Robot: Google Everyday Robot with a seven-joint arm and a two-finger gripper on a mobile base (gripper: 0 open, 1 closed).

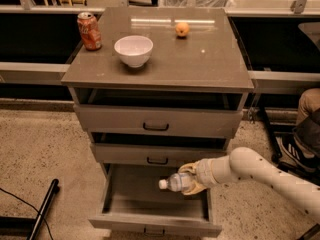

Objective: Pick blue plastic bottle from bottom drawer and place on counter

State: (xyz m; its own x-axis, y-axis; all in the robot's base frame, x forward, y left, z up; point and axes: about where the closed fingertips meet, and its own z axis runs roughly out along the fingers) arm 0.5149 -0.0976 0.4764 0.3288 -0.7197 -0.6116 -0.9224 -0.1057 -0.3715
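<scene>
The bottom drawer (150, 206) is pulled wide open under two shallower drawers. My gripper (189, 180) reaches in from the right on a white arm and is shut on the blue plastic bottle (175, 183). The bottle lies sideways with its white cap pointing left, held a little above the drawer floor at the drawer's right side. The counter (200, 59) is the grey-brown cabinet top above.
On the counter stand a red soda can (89, 31) at the back left, a white bowl (133, 50) and a small orange fruit (182, 29) at the back. A dark pole (42, 209) lies on the floor at left. A person's leg and shoe (300, 144) are at right.
</scene>
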